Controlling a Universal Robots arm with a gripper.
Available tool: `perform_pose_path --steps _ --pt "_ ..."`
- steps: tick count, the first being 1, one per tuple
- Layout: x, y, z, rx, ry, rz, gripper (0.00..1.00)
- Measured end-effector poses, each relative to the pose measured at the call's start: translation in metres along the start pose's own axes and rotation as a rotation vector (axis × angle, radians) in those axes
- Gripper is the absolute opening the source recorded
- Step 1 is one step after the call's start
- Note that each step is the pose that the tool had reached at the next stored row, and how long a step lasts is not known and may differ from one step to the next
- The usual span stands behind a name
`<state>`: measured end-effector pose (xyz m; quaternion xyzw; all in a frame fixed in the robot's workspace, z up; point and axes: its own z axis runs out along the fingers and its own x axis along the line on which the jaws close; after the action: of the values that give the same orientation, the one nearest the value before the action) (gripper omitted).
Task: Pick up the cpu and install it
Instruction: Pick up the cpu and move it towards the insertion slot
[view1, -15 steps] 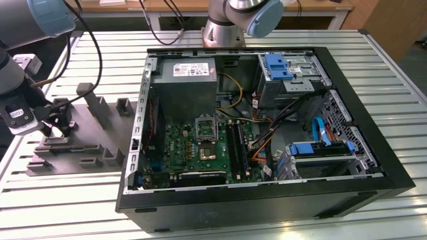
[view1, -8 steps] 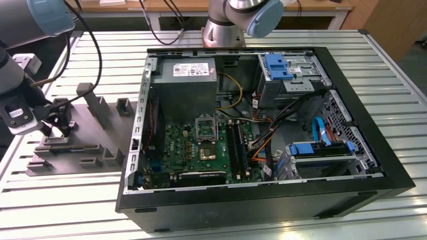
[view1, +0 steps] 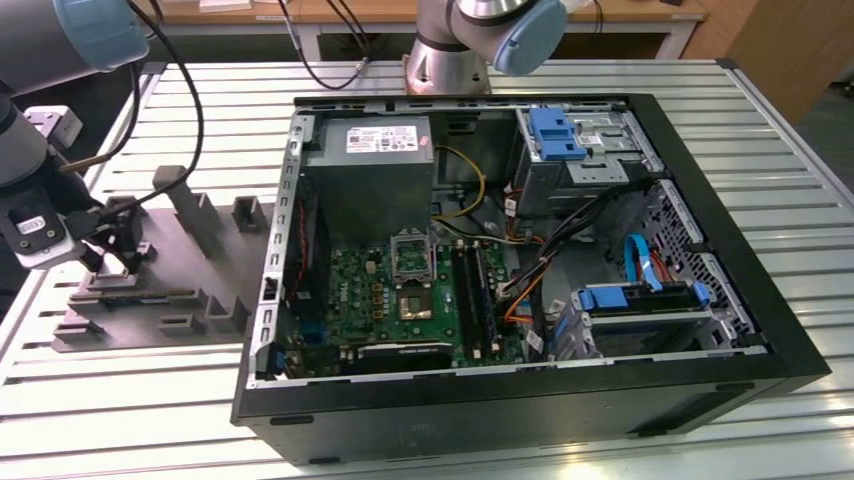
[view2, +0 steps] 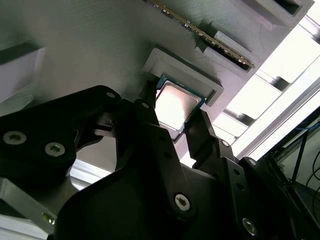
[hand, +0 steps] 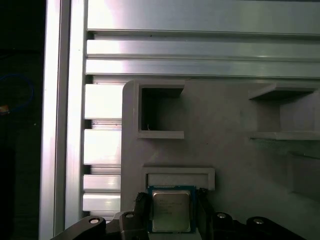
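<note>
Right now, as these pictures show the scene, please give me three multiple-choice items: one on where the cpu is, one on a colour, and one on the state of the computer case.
1. Where does the cpu lie?
A. On top of the power supply
B. On the bare table slats
C. In a framed recess of the fixture

2. What colour is the fixture?
A. Grey
B. Red
C. Yellow

3. In what state is the computer case?
A. Closed on all sides
B. Lying with its open side up
C. Standing upright with its panel on

Answers:
1 C: in both wrist views the cpu sits inside the raised frame on the fixture.
2 A: the fixture is plain grey in every view.
3 B: in the exterior view the motherboard is in plain sight from above.
</note>
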<state>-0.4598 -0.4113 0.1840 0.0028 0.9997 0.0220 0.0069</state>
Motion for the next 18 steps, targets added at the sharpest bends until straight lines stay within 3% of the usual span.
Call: perform_pose_path --steps 8,18 --pt "0.0 0.0 -0.0005 0.0 0.0 0.0 0.47" --pt "-0.0001 0.0003 -0.0075 0.0009 0.0 0.0 0.47"
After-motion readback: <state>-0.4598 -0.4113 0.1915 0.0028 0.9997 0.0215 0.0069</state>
